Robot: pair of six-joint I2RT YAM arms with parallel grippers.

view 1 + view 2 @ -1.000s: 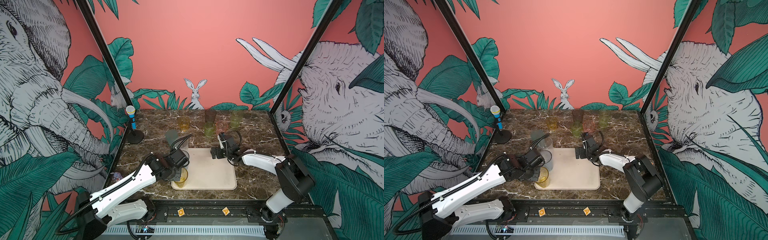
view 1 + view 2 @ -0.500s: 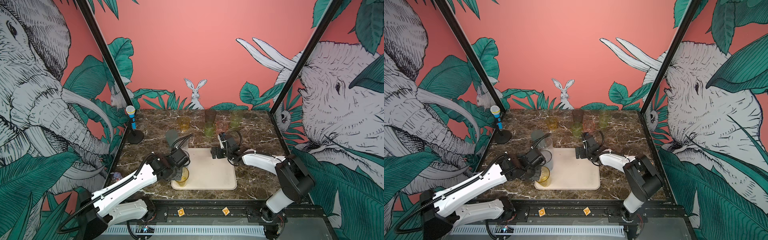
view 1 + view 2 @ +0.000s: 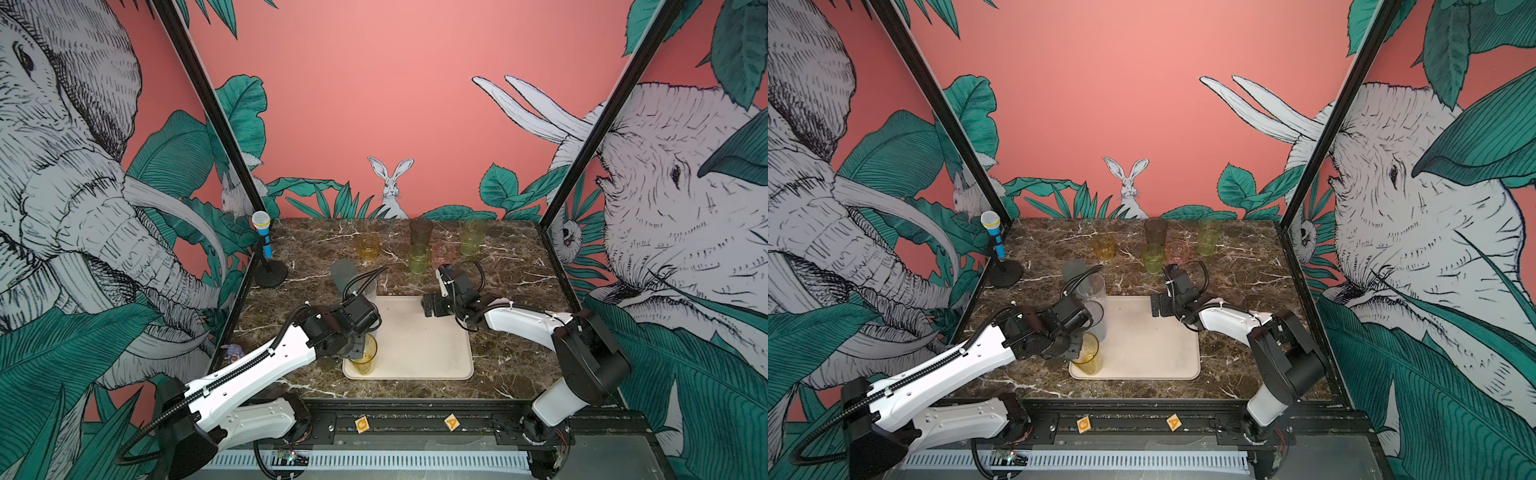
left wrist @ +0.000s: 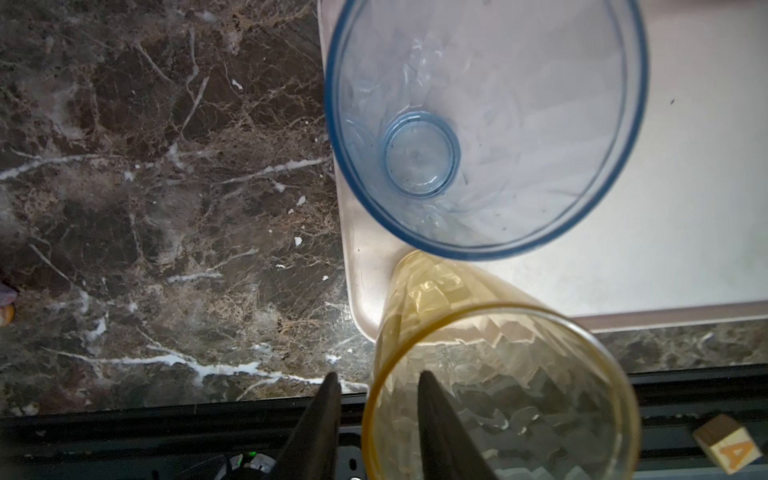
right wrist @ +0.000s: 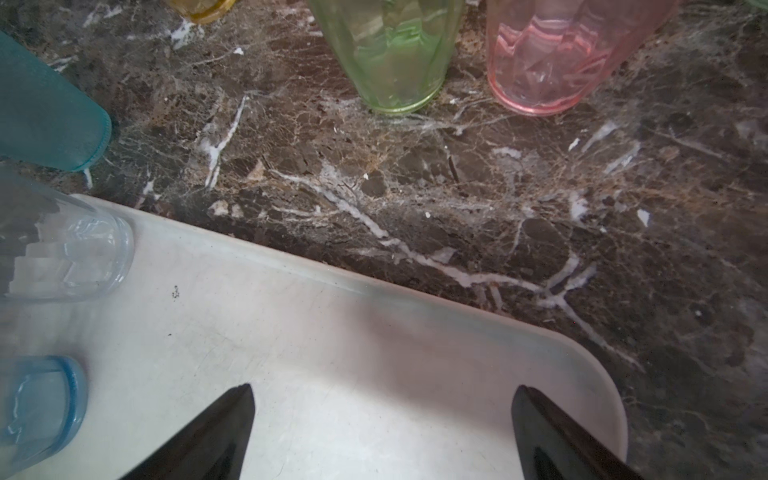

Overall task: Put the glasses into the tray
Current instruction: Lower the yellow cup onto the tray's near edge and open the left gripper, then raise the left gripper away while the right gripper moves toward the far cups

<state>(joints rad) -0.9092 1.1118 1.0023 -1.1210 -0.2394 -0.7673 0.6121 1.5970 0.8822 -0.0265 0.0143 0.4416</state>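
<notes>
Left hand (image 4: 376, 376) narrowly parted, straddling the rim of the yellow glass (image 4: 519, 365) — one finger inside, one outside, a gap showing on each side of the wall. Yellow glass upright in the tray (image 3: 428, 353), near-left corner. Blue glass (image 4: 478, 124) just behind it, clear glass (image 5: 70, 257) at the far-left corner. Right hand (image 5: 382, 388) spread wide, empty, over the tray's far edge near its right corner. Teal glass (image 3: 343, 270) on the desk (image 3: 511, 266) just beyond the tray — farther back stand amber glass (image 3: 368, 246), smoky glass (image 3: 420, 230), short green glass (image 3: 419, 258), pink glass (image 3: 444, 253), tall green glass (image 3: 471, 237).
</notes>
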